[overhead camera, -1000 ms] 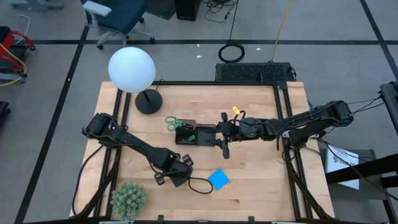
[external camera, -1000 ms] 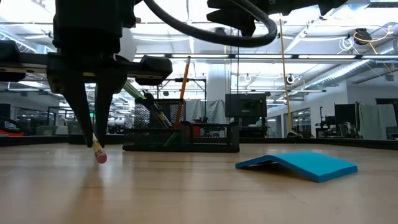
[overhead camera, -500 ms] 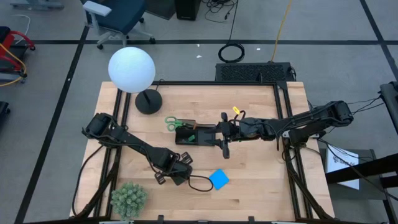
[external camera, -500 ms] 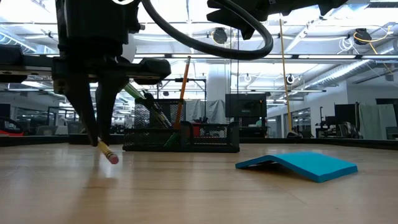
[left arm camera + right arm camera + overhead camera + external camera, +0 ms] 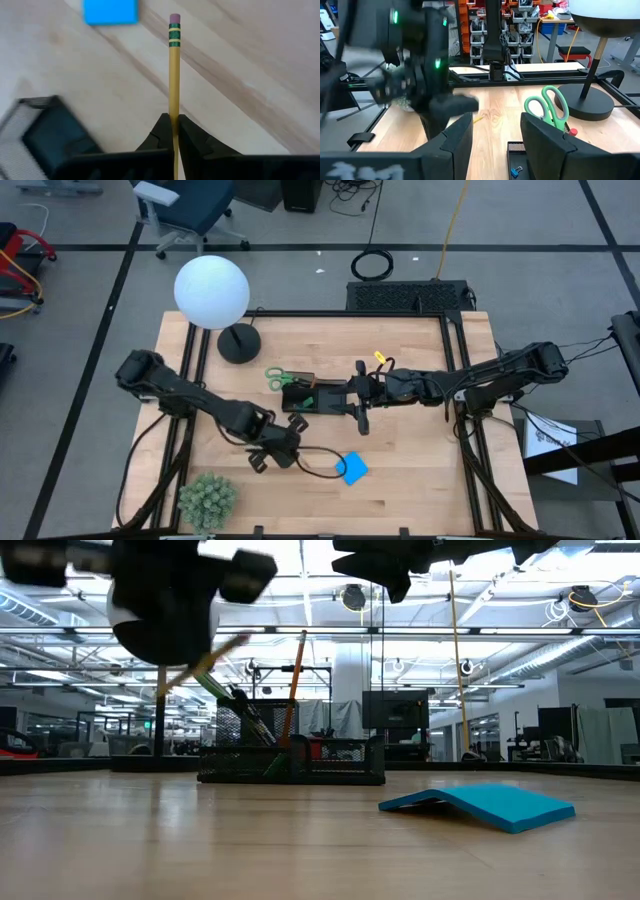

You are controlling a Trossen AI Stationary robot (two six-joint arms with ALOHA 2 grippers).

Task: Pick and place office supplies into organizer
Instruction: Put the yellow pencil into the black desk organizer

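My left gripper is shut on a yellow pencil with a pink eraser; it hovers above the table, just near of the black organizer. In the low view the pencil slants well above the tabletop. Green-handled scissors stand in the organizer, handles up. The blue pad lies on the table nearer the front, one edge raised. My right gripper is open and waits at the organizer's right end. My left gripper pinches the pencil's shaft between its two fingers, with the fingers lying across the pencil. The eraser end sticks out ahead of the fingertips. The pencil is lifted clear of the table and tilted. Its other end is hidden behind the fingers.
A white globe lamp on a round black base stands at the far left. A spiky green plant ball sits at the near left corner. A black cable loops beside the blue pad. Bare wood lies right of the pad.
My left gripper has risen from the table with the pencil and moved toward the organizer, tipping from pointing down to slanting. The pencil's eraser end, which was down near the tabletop, is now lifted clear and points up at an angle. The right arm kept still.
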